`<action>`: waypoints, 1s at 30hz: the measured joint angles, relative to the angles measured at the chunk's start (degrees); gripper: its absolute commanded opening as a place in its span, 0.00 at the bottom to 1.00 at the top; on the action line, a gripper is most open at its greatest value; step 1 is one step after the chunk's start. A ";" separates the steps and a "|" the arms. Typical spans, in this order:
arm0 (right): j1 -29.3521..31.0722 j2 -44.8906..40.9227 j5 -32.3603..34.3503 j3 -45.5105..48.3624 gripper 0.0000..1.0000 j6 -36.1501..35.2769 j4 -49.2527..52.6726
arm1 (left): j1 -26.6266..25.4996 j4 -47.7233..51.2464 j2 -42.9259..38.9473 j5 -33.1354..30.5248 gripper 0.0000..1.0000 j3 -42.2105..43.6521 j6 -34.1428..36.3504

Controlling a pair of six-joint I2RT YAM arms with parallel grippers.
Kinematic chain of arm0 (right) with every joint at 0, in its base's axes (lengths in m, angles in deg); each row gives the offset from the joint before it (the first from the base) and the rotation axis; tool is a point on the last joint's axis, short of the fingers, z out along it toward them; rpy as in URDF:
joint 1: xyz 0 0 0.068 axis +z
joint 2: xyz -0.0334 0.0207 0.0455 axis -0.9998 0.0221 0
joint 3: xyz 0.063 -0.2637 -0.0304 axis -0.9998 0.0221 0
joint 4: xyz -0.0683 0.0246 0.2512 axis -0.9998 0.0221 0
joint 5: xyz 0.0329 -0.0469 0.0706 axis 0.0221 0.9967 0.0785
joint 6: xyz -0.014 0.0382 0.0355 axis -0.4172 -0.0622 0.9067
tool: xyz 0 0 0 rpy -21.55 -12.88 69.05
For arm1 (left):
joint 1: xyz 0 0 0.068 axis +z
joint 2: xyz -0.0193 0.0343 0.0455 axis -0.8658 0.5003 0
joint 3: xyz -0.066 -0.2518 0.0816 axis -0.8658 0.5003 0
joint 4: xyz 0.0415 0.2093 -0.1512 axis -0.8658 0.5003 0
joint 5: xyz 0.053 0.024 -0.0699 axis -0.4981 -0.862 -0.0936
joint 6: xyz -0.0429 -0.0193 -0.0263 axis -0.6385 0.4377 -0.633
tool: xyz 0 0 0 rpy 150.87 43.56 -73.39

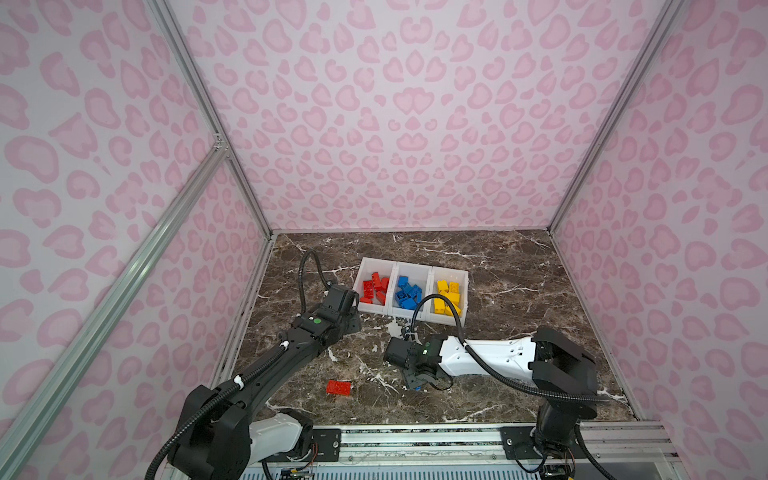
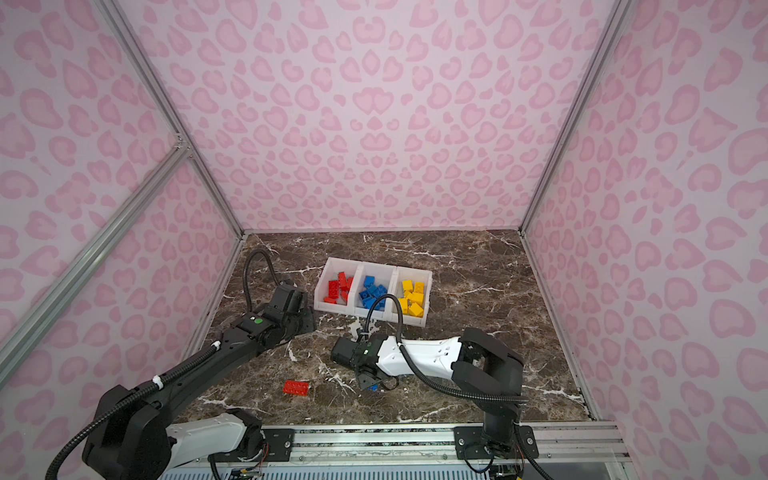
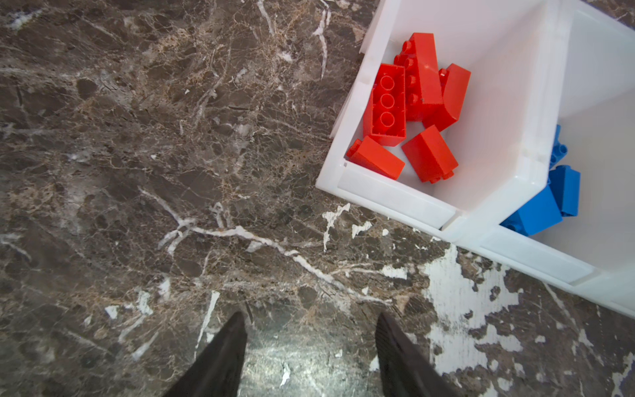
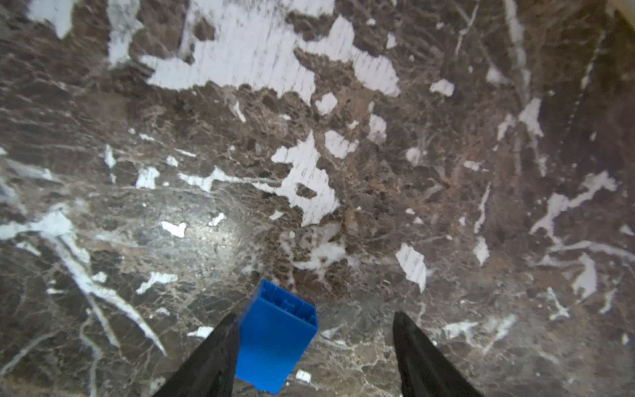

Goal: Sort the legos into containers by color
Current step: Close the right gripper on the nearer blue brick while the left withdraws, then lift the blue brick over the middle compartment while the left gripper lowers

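left gripper [image 3: 311, 319] spread, empty, at red end of bins [image 1: 413, 264] | right gripper [image 4: 314, 314] spread, blue brick [image 4: 275, 340] against one finger, before bins | red brick [image 1: 338, 387] loose before bins | marble table [image 1: 519, 291] roomy right of bins

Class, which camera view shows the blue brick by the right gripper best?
The right wrist view: the blue brick shows large and close, against one finger of the right gripper, clear of the other. Both top views show only a blue sliver beneath the gripper. The left wrist view misses it.
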 measured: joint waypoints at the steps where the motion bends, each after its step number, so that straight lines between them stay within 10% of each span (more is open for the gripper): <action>1: 0.07 0.26 -0.07 0.00 0.70 0.00 0.09 | 0.00 0.00 0.00 0.00 0.63 0.09 -0.02; 16: 0.79 0.70 -1.92 0.98 0.66 -0.20 -0.02 | 0.00 -0.02 -0.02 0.00 0.63 0.46 -0.70; 30: 0.70 0.59 -3.89 2.82 0.37 -0.04 -1.84 | 0.00 0.02 -0.42 0.02 0.63 0.59 -1.07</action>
